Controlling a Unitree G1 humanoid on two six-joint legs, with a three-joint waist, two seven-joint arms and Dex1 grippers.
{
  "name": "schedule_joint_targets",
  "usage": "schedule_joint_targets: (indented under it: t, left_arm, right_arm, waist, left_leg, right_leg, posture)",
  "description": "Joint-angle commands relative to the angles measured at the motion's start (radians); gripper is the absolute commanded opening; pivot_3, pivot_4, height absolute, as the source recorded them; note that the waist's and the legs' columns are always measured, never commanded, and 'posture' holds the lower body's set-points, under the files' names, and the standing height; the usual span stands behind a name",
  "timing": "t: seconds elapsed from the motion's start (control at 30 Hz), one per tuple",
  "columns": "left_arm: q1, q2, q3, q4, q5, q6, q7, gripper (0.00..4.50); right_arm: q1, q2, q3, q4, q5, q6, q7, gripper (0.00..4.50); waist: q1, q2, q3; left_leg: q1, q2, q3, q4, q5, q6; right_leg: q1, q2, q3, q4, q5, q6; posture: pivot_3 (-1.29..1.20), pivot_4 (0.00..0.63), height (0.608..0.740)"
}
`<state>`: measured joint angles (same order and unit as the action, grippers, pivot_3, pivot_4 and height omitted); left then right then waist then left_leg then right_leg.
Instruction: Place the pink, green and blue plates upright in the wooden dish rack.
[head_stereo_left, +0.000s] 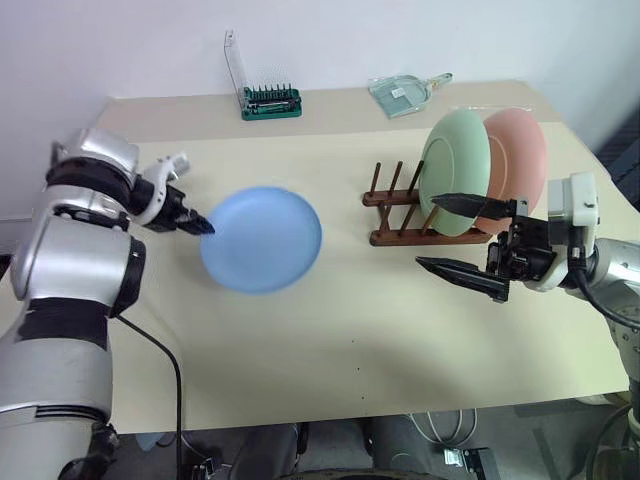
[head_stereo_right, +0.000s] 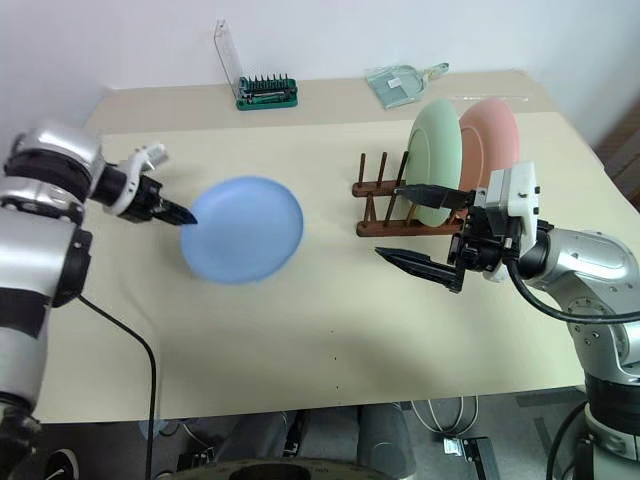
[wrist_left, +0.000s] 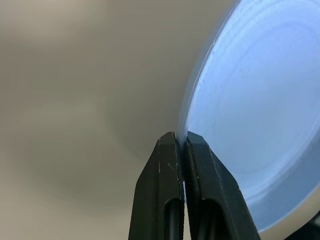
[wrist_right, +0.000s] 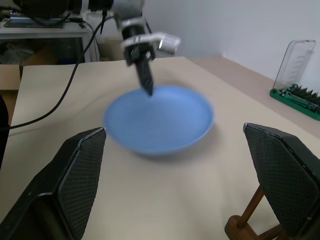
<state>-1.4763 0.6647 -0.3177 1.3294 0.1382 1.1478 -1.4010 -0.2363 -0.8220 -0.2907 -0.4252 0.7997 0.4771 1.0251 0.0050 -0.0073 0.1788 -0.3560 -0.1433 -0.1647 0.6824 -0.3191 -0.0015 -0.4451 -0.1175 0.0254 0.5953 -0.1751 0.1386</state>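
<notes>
Two plates are done: the green plate (head_stereo_left: 455, 172) and pink plate (head_stereo_left: 518, 160) stand upright in the wooden rack (head_stereo_left: 400, 212) at three o'clock. The left gripper (head_stereo_left: 203, 226) is clamped on the blue plate (head_stereo_left: 262, 239), apparently lifted off the table (head_stereo_left: 330, 350); the right gripper (head_stereo_left: 458, 238) waits, fingers apart.

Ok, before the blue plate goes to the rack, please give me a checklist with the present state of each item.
1. Left gripper shut on blue plate rim: ok.
2. Grip secure for the carry: cannot tell, only the rim edge is pinched.
3. Right gripper open, holding nothing: ok.
4. Green plate and pink plate upright in rack: ok.
5. Free pegs on the rack's left part: ok.
6. Path across table to rack: ok.
</notes>
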Motion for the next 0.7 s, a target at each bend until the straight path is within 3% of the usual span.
schedule_joint_targets:
  t: [0.03,0.1,0.2,0.33,0.37,0.53,0.6,0.7]
  left_arm:
    - [-0.107,0.052,0.212,-0.023,-0.126,-0.009,0.145,0.07]
    - [-0.116,0.062,0.335,-0.024,-0.195,-0.021,0.259,0.07]
    - [-0.09,0.067,0.703,0.005,-0.449,-0.165,0.689,0.07]
    - [-0.042,0.003,0.933,-0.059,-0.614,-0.248,0.902,0.07]
    - [-0.026,-0.037,0.987,-0.087,-0.669,-0.234,0.943,0.07]
    - [0.157,-0.372,1.152,-0.61,-0.88,-0.26,1.219,0.07]
    - [0.193,-0.482,1.208,-0.76,-0.964,-0.265,1.365,0.07]
    - [0.268,-0.661,1.131,-1.055,-1.025,-0.278,1.474,0.07]
  right_arm:
    - [-0.062,0.014,-0.018,-0.021,0.029,-0.009,-0.033,4.5]
    - [-0.067,0.016,-0.019,-0.035,0.035,-0.002,-0.04,4.5]
    - [-0.146,0.026,0.04,-0.041,-0.034,-0.002,-0.117,4.5]
    - [-0.253,0.022,0.204,0.003,-0.368,-0.191,-0.187,4.5]
    - [-0.299,0.04,0.252,0.008,-0.452,-0.25,-0.213,4.5]
    - [-0.489,0.174,0.404,0.076,-0.727,-0.421,-0.352,4.5]
    - [-0.516,0.155,0.466,0.137,-0.907,-0.515,-0.397,4.5]
    - [-0.565,0.099,0.557,0.277,-1.263,-0.687,-0.577,4.5]
  waist:
    - [0.0,0.0,0.0]
    - [0.0,0.0,0.0]
    - [-0.002,0.001,0.0]
    - [0.0,0.001,0.0]
    - [0.002,0.001,0.0]
    - [0.011,-0.002,-0.002]
    - [0.006,-0.005,-0.003]
    - [0.003,-0.006,-0.003]
  left_leg:
    - [0.0,0.0,0.0,0.0,0.0,0.0]
    - [0.0,0.0,-0.001,0.0,0.0,0.0]
    - [0.0,0.0,0.0,-0.001,0.0,-0.001]
    - [0.0,0.001,0.0,-0.001,0.002,-0.004]
    - [-0.001,0.001,0.0,-0.001,0.002,-0.004]
    - [-0.004,0.0,0.0,0.001,0.002,-0.004]
    - [-0.005,0.0,0.0,0.001,0.002,-0.004]
    - [-0.007,0.0,0.002,0.001,0.002,-0.004]
  right_leg:
    - [-0.001,0.0,0.0,0.0,0.0,0.0]
    - [-0.001,0.0,0.0,0.0,0.0,0.0]
    - [-0.001,-0.001,0.0,0.0,0.0,0.0]
    - [-0.004,-0.001,0.0,0.003,0.001,-0.001]
    - [-0.005,-0.001,0.0,0.003,0.001,-0.001]
    - [-0.005,-0.002,0.0,0.003,0.001,-0.001]
    - [-0.006,-0.001,0.0,0.002,0.002,-0.001]
    - [-0.009,-0.002,0.0,0.002,0.003,-0.001]
  posture:
    - [0.0,0.15,0.74]
    - [0.0,0.15,0.74]
    - [0.0,0.15,0.74]
    - [0.0,0.15,0.74]
    - [0.0,0.15,0.74]
    - [0.0,0.15,0.74]
    - [0.0,0.15,0.74]
    - [0.0,0.15,0.74]
